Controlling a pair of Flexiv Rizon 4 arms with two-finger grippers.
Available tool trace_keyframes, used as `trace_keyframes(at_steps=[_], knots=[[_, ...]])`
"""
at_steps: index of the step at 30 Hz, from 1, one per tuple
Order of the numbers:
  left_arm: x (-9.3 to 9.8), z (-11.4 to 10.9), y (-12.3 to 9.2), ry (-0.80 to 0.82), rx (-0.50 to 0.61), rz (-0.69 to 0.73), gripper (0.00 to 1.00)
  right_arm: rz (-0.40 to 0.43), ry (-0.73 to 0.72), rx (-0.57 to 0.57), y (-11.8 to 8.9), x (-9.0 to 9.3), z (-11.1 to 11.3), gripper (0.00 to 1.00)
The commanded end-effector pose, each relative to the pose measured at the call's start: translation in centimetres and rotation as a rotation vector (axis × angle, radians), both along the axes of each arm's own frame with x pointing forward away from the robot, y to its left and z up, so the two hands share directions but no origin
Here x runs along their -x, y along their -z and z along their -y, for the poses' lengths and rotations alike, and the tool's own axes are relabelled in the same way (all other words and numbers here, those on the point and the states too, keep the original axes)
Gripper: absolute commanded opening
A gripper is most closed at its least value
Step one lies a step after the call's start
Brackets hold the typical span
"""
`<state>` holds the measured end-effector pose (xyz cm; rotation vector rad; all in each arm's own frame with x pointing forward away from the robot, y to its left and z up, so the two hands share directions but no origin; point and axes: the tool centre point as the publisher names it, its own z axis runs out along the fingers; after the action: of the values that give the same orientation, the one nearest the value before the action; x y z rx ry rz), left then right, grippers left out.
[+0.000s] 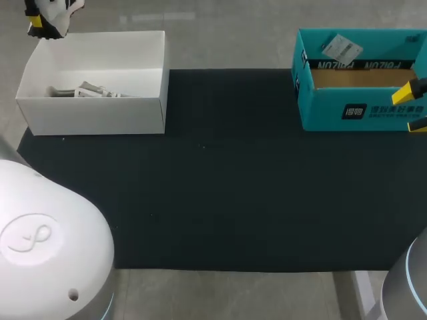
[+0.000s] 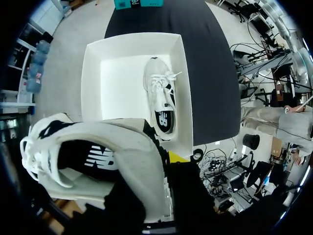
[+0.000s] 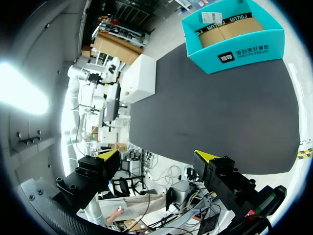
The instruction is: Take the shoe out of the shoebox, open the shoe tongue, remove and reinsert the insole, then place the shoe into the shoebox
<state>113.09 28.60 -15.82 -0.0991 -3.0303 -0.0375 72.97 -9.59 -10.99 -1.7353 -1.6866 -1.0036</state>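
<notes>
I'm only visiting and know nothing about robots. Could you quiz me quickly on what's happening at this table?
1. True or false: the right hand holds a shoe.
2. How many shoes lie in the white box? A none, B one, C two.
3. Fill in: the left hand grips a white ____.
Key: 1 false, it is empty; 2 B, the boxed shoe; 3 shoe, the lifted shoe.

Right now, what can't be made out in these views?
Head view: held white sneaker, cut off by top edge.
Head view: second white sneaker, mostly hidden by white cardboard box's wall.
Head view: right pincer, cut off by right edge.
</notes>
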Motion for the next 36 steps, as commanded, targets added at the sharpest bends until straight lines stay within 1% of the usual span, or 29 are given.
trace_keyframes(at_steps=[1, 7, 10, 25, 27, 28, 29, 32, 33, 34, 36], knots=[[-2.2, -1.1, 0.2, 0.009, 0.036, -0.048, 0.00, -0.001, 0.001, 0.001, 0.0, 0.0, 0.0, 1.00], [-4.3, -1.8, 0.7, 0.051, 0.049, -0.075, 0.00, -0.001, 0.001, 0.001, 0.0, 0.0, 0.0, 1.00], [-4.7, -1.6, 1.0, 0.084, 0.077, -0.115, 0.00, -0.001, 0.001, 0.001, 0.0, 0.0, 0.0, 1.00], [-4.8, -1.7, 1.1, 0.074, 0.077, -0.127, 0.00, -0.001, 0.001, 0.001, 0.0, 0.0, 0.0, 1.00], [-4.0, -1.4, 1.3, 0.266, 0.075, -0.190, 0.00, -0.001, 0.001, 0.001, 0.0, 0.0, 0.0, 1.00], [-3.5, -1.4, 1.1, 0.394, 0.080, -0.211, 0.00, -0.001, 0.001, 0.001, 0.0, 0.0, 0.0, 1.00], [-3.4, -1.4, 1.0, 0.469, 0.065, -0.253, 0.00, -0.001, 0.001, 0.001, 0.0, 0.0, 0.0, 1.00], [-3.0, -1.9, 0.8, 0.767, -0.014, -0.301, 0.00, -0.001, 0.001, 0.001, 0.0, 0.0, 0.0, 1.00], [-3.0, -2.3, 0.8, 0.866, -0.040, -0.270, 0.00, -0.001, 0.001, 0.001, 0.0, 0.0, 0.0, 1.00], [-3.2, -2.7, 0.8, 0.948, -0.067, -0.279, 0.00, -0.001, 0.001, 0.001, 0.0, 0.0, 0.0, 1.00], [-3.8, -3.3, 0.5, 1.069, -0.067, -0.297, 0.00, -0.001, 0.001, 0.001, 0.0, 0.0, 0.0, 1.00]])
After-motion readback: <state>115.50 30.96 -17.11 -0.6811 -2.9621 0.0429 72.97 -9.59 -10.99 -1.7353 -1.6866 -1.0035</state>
